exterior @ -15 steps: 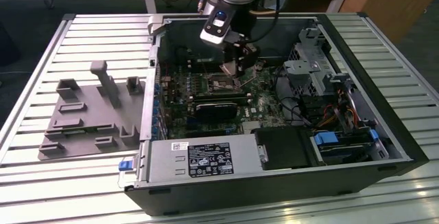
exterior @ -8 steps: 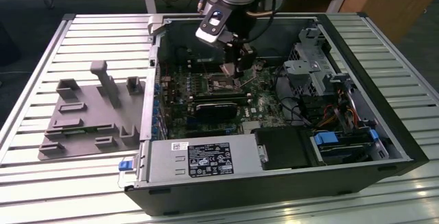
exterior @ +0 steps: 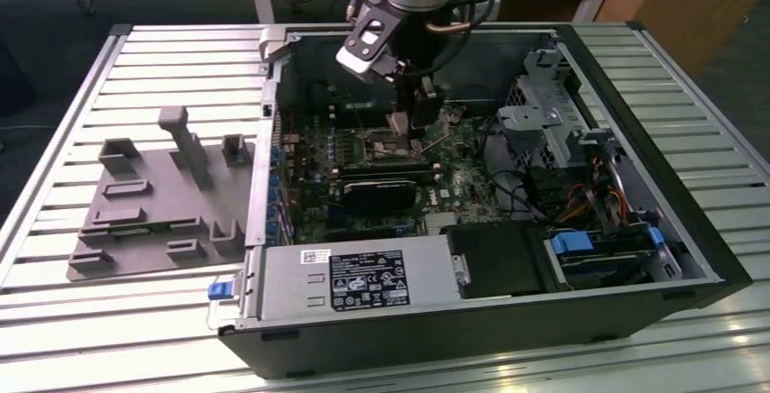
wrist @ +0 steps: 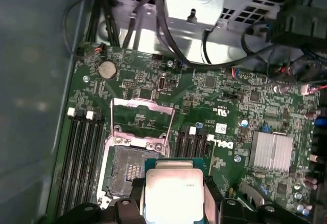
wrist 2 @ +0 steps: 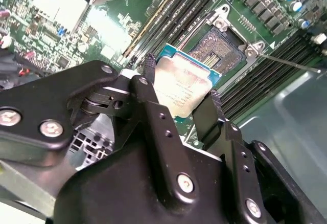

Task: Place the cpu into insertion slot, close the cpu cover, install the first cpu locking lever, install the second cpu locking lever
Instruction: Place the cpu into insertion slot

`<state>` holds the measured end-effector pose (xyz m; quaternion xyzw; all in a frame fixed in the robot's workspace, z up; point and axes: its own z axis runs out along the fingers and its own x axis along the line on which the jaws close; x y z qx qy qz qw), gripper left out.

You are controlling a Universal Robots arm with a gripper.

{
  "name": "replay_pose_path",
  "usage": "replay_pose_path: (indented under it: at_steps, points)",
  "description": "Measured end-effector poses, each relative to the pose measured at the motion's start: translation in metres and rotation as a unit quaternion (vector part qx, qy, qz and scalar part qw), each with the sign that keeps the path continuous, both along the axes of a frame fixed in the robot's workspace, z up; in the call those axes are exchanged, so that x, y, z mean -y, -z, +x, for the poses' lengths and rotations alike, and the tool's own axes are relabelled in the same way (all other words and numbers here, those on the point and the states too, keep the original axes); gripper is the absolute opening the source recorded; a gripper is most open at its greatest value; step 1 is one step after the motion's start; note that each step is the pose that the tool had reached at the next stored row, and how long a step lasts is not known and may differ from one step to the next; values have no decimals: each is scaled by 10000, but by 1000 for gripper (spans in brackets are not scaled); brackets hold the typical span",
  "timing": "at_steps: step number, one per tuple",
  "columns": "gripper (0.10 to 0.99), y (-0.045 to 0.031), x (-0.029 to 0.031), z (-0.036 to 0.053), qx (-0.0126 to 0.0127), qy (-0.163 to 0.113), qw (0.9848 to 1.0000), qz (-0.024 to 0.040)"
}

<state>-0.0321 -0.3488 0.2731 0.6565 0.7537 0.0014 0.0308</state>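
Note:
My gripper [exterior: 412, 121] hangs inside the open computer case, shut on the cpu [wrist 2: 185, 87], a flat silver-topped square with a blue-green rim. In the second wrist view the two black fingers [wrist 2: 149, 66] press on opposite edges of the chip. The cpu [wrist: 173, 194] hovers beside and slightly above the insertion slot [wrist: 127, 169], apart from it and partly overlapping its edge in both wrist views. The slot's [wrist 2: 218, 50] dark pin field lies bare. The cpu cover [wrist: 142, 117] is a silvery frame swung open, away from the slot. A thin locking lever [wrist 2: 288, 62] sticks out unlatched.
Long black memory slots [wrist: 82, 152] flank the socket on both sides. A black fan card [exterior: 379, 190] lies close by on the board, with a finned heat sink [wrist: 271, 150] and black cables [wrist: 168, 27] nearby. A drive cage [exterior: 554, 114] and power supply [exterior: 349, 280] line the case. A grey fixture [exterior: 157, 195] sits outside.

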Motion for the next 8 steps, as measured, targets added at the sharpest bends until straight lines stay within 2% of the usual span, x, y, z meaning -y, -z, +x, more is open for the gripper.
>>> replay_pose_path:
  at_steps: [8]
  points:
    - [541, 49, -3, -6, 29, 277, 9996, 89]
